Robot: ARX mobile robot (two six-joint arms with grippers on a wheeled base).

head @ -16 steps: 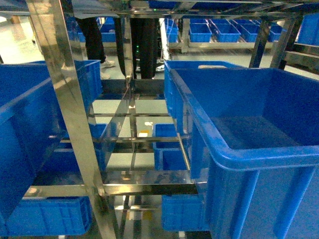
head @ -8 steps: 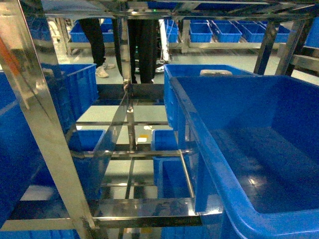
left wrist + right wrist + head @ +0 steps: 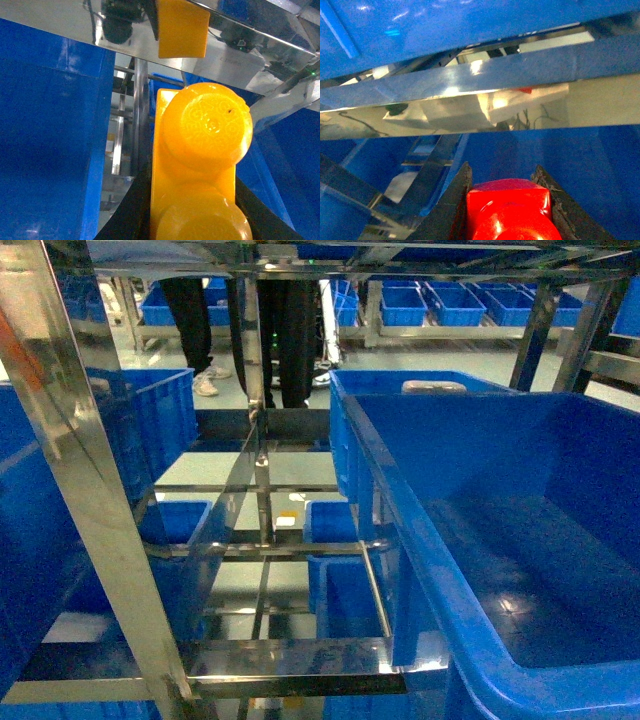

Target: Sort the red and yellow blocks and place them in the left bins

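1. At the left of the head view, a blue crate [image 3: 150, 430] is seen behind a shiny steel upright [image 3: 90, 500] of the rack; neither arm nor either block is visible in this view, so nothing can be confirmed as dropped into a left bin.
2. In the left wrist view, the yellow block [image 3: 200, 165] is gripped by the left hand [image 3: 192, 215], with dark fingers [image 3: 127, 215] pressed against both of its sides. The block is held near a steel rail [image 3: 70, 30], in which it is mirrored, and a blue crate wall [image 3: 45, 150] stands to its left. It is judged not yet released.
3. In the right wrist view, the red block [image 3: 507, 210] is clamped by the right hand [image 3: 507, 220], carried just below a steel rack bar [image 3: 470, 90] and a blue crate [image 3: 445, 25].
4. At the right of the head view, a large blue bin [image 3: 520, 540] appears to be without blocks.
5. Judged from this, both blocks are picked up and carried, and the placing of each into its left bin remains to be done.
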